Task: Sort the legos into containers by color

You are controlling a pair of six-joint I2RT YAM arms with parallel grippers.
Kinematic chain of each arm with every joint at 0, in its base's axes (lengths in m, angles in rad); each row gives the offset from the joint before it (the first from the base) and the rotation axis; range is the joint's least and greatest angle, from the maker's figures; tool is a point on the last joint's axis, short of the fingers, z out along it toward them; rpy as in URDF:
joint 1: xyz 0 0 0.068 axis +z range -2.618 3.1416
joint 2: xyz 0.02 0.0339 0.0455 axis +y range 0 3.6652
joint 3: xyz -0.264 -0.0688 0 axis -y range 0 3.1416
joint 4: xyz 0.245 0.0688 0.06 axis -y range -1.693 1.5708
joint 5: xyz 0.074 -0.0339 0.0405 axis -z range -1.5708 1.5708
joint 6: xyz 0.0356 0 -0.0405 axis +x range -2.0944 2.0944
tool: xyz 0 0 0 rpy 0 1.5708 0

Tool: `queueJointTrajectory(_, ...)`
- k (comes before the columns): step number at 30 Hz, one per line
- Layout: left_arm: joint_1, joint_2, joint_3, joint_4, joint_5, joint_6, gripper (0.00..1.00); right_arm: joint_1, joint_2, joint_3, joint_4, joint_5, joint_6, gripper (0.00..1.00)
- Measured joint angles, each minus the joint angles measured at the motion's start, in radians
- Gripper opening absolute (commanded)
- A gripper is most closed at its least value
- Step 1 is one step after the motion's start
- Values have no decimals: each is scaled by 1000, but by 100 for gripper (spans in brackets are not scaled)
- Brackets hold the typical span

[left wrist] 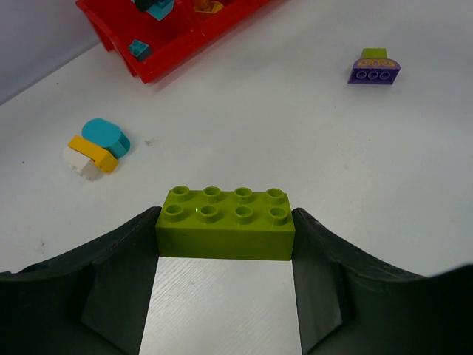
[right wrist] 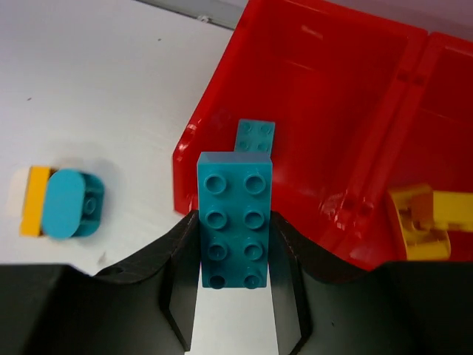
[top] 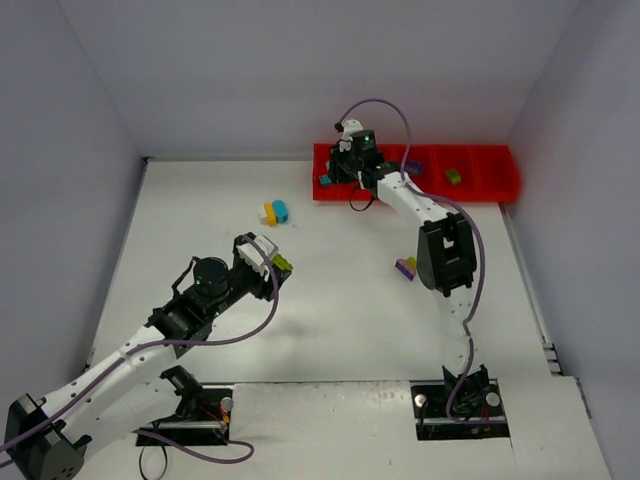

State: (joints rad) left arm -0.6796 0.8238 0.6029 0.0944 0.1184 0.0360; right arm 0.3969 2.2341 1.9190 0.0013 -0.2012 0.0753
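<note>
A matte white tabletop (top: 190, 210) fills the frame, boxed in by plain pale grey walls (top: 280, 70). A long translucent red plastic tray (top: 492, 190) lies upper right, against the back wall. Centre-left, the left gripper (top: 272, 258) is clamped on an olive green eight-stud brick (left wrist: 225, 222). The right gripper (top: 347, 172) pinches a teal eight-stud brick (right wrist: 235, 214) over the tray's left end, seemingly its first compartment. A teal-yellow-white cluster (top: 275, 211) and a purple piece (top: 406, 267) lie loose.

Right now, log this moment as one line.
left jaws: shut on green brick | right jaws: shut on teal brick at red tray | loose: teal-yellow stack
</note>
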Motion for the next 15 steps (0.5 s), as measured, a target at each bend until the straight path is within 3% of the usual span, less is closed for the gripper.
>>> queueJointTrajectory(3, 0, -35, -7, -24, -8, -6, 0, -3, 119, 116, 4, 17, -3, 34)
queueJointTrajectory(4, 0, -47, -7, -31, -10, -8, 0, -3, 147, 143, 6, 23, -3, 45)
queueJointTrajectory(8, 0, -80, -7, -48, -17, -14, 0, -4, 234, 232, 6, 45, -4, 68)
queueJointTrajectory(15, 0, -65, -7, -43, -20, -12, 0, -4, 190, 172, 23, 2, -11, 73)
